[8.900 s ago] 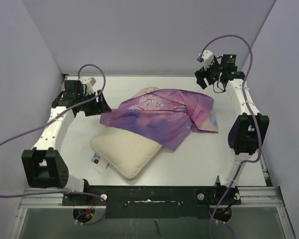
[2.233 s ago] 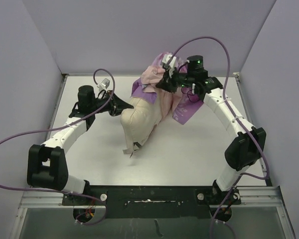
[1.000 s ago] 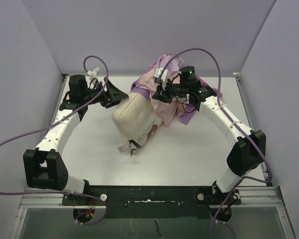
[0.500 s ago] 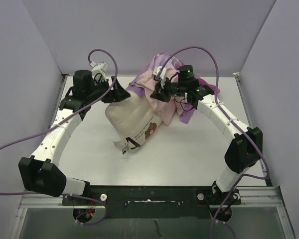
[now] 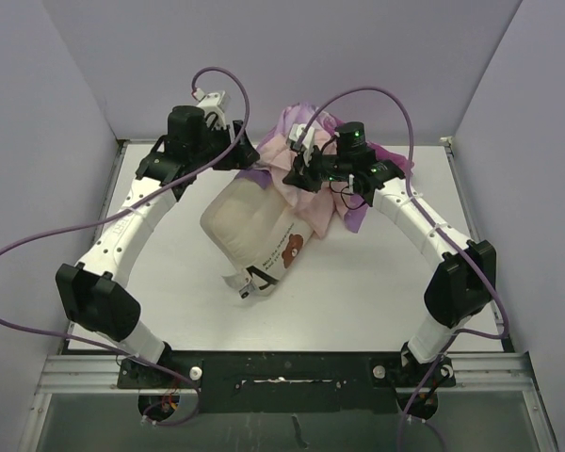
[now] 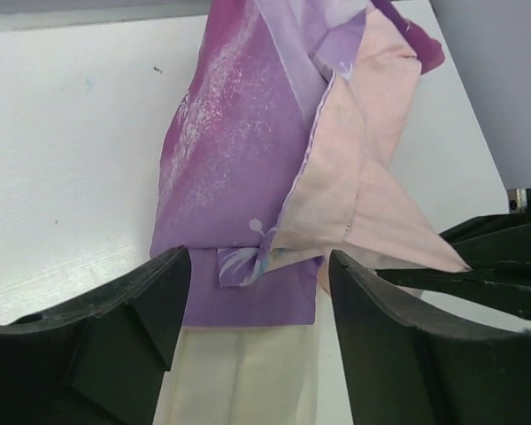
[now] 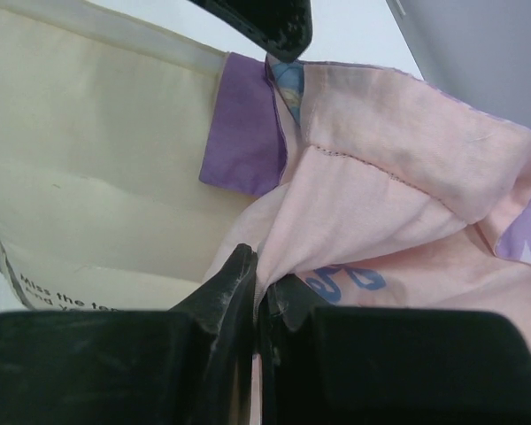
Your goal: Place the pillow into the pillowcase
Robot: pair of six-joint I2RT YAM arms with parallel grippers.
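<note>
Swung farther in, the left gripper [image 6: 258, 258] hung spread and empty over the pillowcase [image 6: 239, 150] hem, best seized opposite the right gripper [image 7: 258, 276], clamped on its pink lining, to widen the mouth over the mid-table pillow [image 5: 250, 221].

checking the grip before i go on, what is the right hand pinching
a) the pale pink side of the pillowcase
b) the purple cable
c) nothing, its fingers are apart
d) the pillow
A: in the right wrist view the right hand is shut on a fold of the pillowcase, on its pale pink side, while the pillow lies beside the fingers, not between them.
</note>
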